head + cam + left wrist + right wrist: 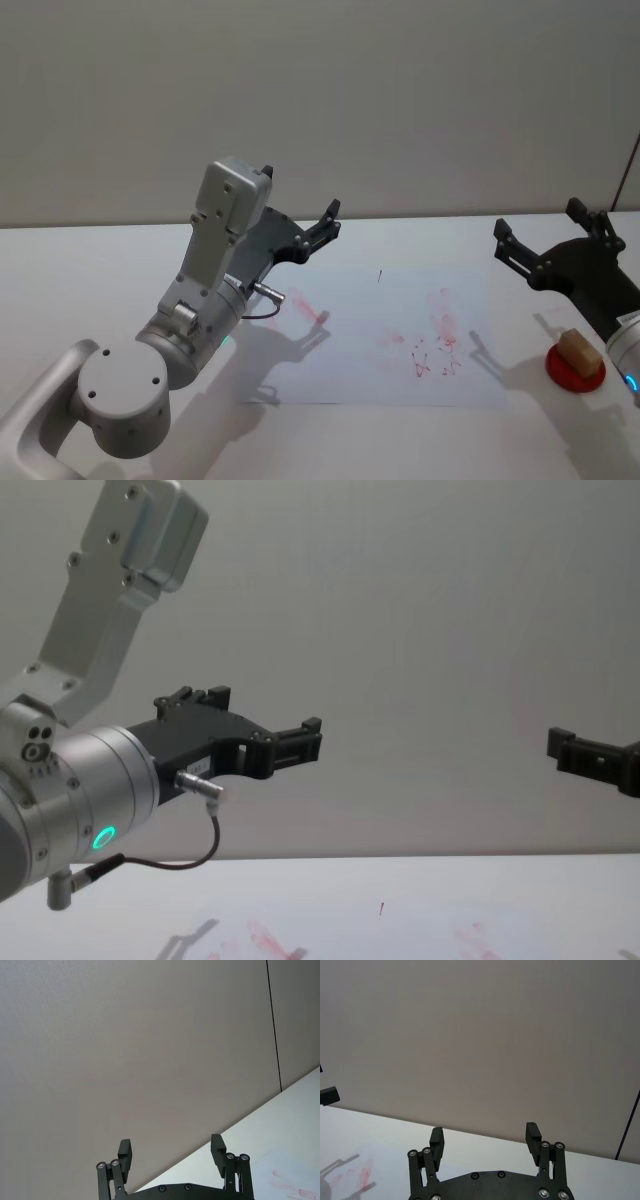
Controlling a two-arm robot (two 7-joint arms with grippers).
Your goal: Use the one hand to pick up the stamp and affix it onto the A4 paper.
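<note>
The stamp [577,350], a small light-brown block, stands on a round red ink pad [575,370] at the table's right. The A4 paper [400,335] lies in the middle, marked with red ink smudges and one tiny dark mark. My right gripper [541,228] hangs open and empty above the table, behind and slightly left of the stamp; its fingers [532,1135] are spread wide. Over the paper's left edge my left gripper [320,232] is raised, also open with nothing between its fingers [125,1149]. The chest view has both grippers, left [305,742] and right [575,752], well above the table.
A plain grey wall stands behind the white table [450,440]. The left arm's large silver joints [125,395] occupy the near left corner. A dark vertical cable [630,165] runs down the wall at far right.
</note>
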